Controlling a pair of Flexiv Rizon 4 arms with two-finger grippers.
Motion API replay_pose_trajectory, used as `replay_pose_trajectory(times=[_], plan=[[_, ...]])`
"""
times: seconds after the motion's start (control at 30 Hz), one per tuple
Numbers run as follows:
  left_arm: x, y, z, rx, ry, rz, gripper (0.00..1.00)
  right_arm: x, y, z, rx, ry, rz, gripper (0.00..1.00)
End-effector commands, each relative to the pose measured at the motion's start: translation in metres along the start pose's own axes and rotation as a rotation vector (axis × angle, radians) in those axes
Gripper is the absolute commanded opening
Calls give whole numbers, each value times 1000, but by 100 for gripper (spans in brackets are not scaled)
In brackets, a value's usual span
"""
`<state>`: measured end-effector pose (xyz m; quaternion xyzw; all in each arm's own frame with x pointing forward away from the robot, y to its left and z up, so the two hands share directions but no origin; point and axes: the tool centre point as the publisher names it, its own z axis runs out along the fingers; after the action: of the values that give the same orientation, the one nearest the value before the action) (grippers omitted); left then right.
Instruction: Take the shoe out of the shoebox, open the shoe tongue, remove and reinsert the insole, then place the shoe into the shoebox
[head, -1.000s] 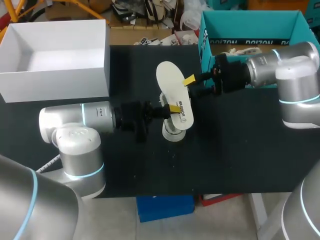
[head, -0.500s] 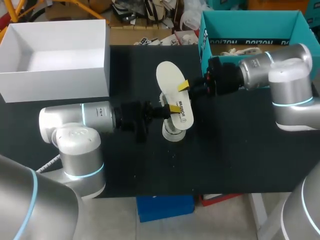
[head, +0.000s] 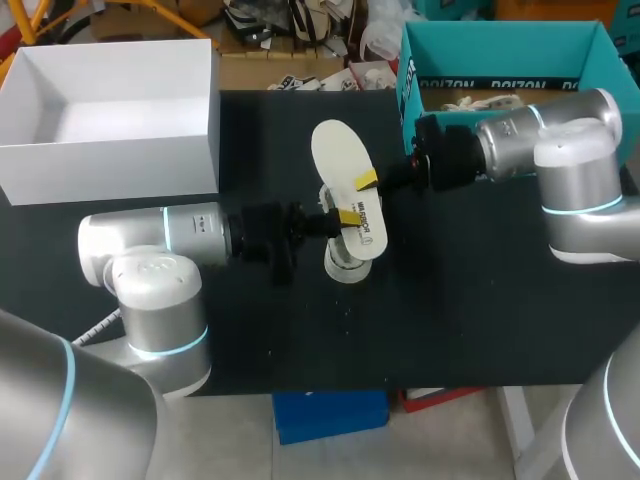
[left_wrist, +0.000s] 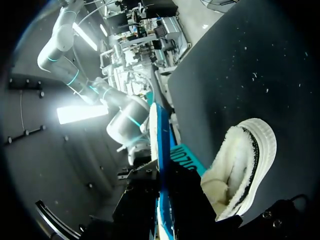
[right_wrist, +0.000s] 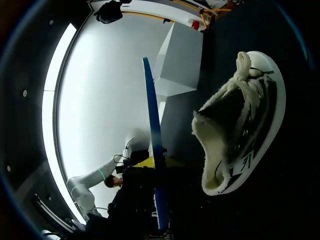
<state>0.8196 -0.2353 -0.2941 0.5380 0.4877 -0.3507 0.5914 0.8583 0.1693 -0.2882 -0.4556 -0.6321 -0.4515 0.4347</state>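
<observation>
At the far left a white box (head: 110, 165) stands open on the table (head: 480, 300), and it plays no part now. My left gripper (head: 345, 217) is closed narrow on the insole (head: 338, 155) and holds it in the air, flat side up. The shoe (head: 343, 268) lies on the table just under the insole, near the middle, out of the teal shoebox (head: 500, 45) at the far right. My right gripper (head: 368, 181) is at the right edge of the insole. It already pinches the insole. I judge that the insole is taken out and putting it back is the step in hand. The next move needs the left gripper to let go and grip the insole again further up while the right one holds it. Compared with one second ago, the right gripper has come closer, from the insole's right edge to a little further onto it. The left arm, the insole and the shoe have not moved.
</observation>
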Motion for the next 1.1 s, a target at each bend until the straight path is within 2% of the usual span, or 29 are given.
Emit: replay_pose_trajectory(times=[0.03, 0.07, 0.13, 0.23, 0.53, 0.67, 1.1], plan=[[-10, 0, -1, 4, 42, 8, 56, 0, 0, 2, 0, -2, 2, 0], [-14, 1, -2, -3, 85, 11, 100, 0, 0, 2, 0, -2, 2, 0], [-21, 4, -10, -16, 139, -2, 100, 0, 0, 2, 0, -2, 2, 0], [-23, 7, -23, -44, 346, -47, 100, 0, 0, 2, 0, -2, 2, 0], [-37, 5, -61, -99, 639, -123, 100, 0, 0, 2, 0, -2, 2, 0], [-52, 8, -61, -120, 669, -135, 100, 0, 0, 2, 0, -2, 2, 0], [-52, 8, -61, -120, 669, -135, 100, 0, 0, 2, 0, -2, 2, 0]])
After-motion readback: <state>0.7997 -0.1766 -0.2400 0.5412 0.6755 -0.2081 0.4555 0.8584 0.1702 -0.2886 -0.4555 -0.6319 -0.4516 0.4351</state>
